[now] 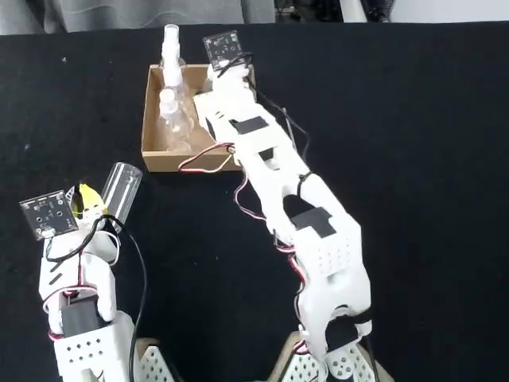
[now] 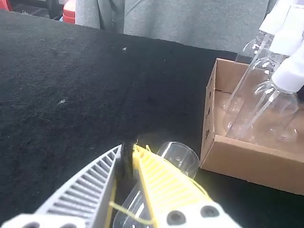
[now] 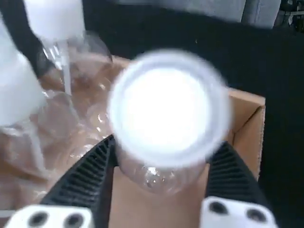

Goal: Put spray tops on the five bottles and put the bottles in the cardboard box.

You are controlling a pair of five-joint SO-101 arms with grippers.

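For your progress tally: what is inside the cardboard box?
Capped clear bottles stand along one side of the cardboard box; the right arm hides the rest, its jaws opening around another bottle.

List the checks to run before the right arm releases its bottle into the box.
1. Right hand shut on capped bottle: no, it is opening.
2. Capped bottle over the cardboard box: ok.
3. Free spot beneath it: cannot tell, the bottle hides the floor.
4. Three bottles in the box wear spray tops: ok.
5. Clear bottle at left hand has a spray top: cannot tell, its near end is hidden.
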